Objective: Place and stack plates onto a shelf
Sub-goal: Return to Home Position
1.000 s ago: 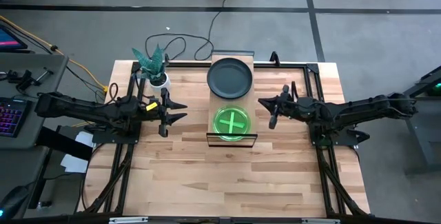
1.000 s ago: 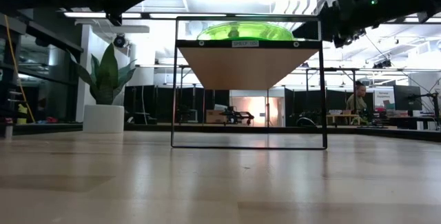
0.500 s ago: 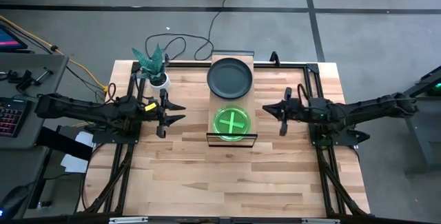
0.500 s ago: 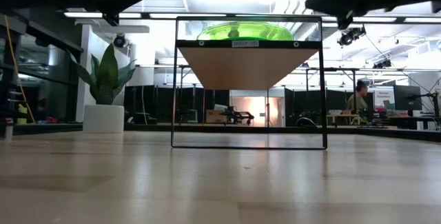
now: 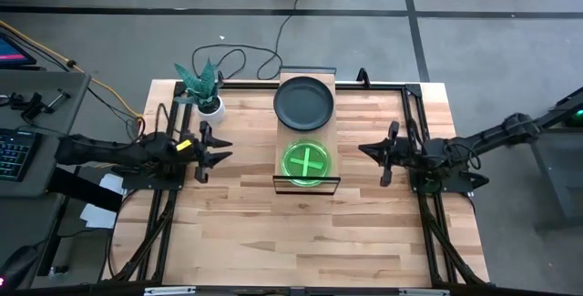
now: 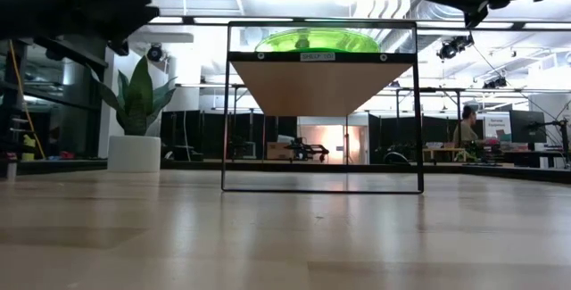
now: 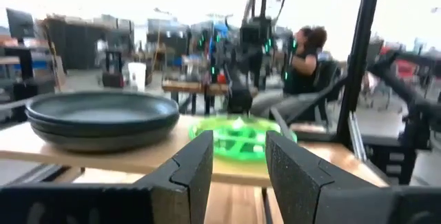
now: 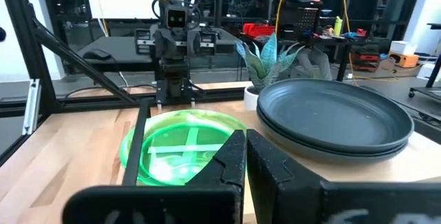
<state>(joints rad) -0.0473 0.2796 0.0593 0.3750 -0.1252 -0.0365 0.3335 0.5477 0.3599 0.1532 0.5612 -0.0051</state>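
Label point(image 6: 321, 56) text on shelf point(image 6: 321, 85) unreadable; left hand point(image 5: 219, 150) spread, right hand point(image 5: 364, 150) pressed together.

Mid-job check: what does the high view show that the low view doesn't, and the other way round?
Only the high view: the grey plates at the far end of the shelf, and the left gripper and right gripper flanking it, clear of it. Only the low view: the shelf's underside and a person in the room behind. Both: the green plates on the shelf, and the plant.
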